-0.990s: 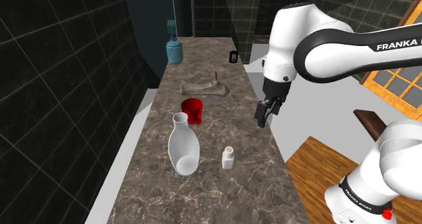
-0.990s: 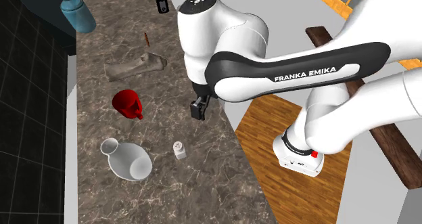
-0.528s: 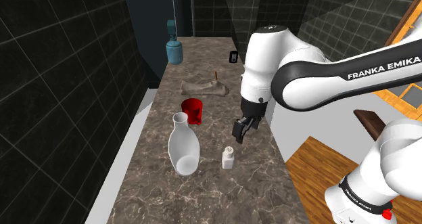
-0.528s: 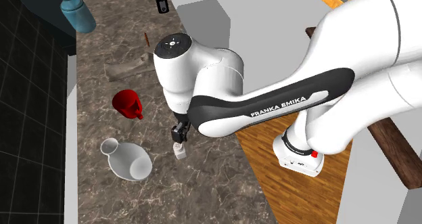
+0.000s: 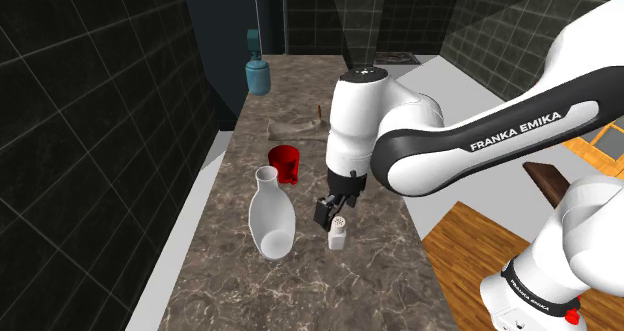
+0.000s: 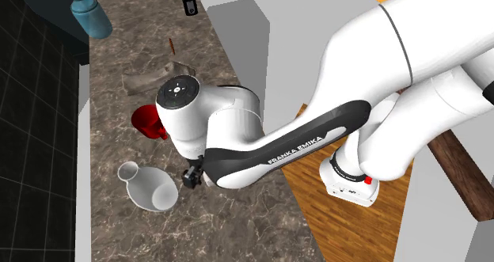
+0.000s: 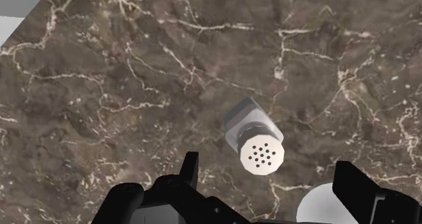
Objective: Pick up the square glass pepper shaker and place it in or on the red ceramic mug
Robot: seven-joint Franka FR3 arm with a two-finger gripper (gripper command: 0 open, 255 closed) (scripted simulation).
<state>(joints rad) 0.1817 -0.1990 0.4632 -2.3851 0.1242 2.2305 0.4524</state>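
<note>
Fingers point(image 7: 191, 170) of your gripper point(image 7: 270, 174) spread wide above the shaker point(image 7: 255, 136), gripping nothing, in your wrist view; your shoulder view adds a red mug point(image 5: 286, 162) beyond the shaker.

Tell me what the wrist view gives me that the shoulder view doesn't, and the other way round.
Wrist view: the shaker's holed cap from above, sitting between the open end effector's fingers, which stand clear of it. Shoulder view: the red mug farther along the counter, a teal bottle at its far end, and the arm bent over the work. Both: the shaker upright on the marbled counter with the end effector just above it.
</note>
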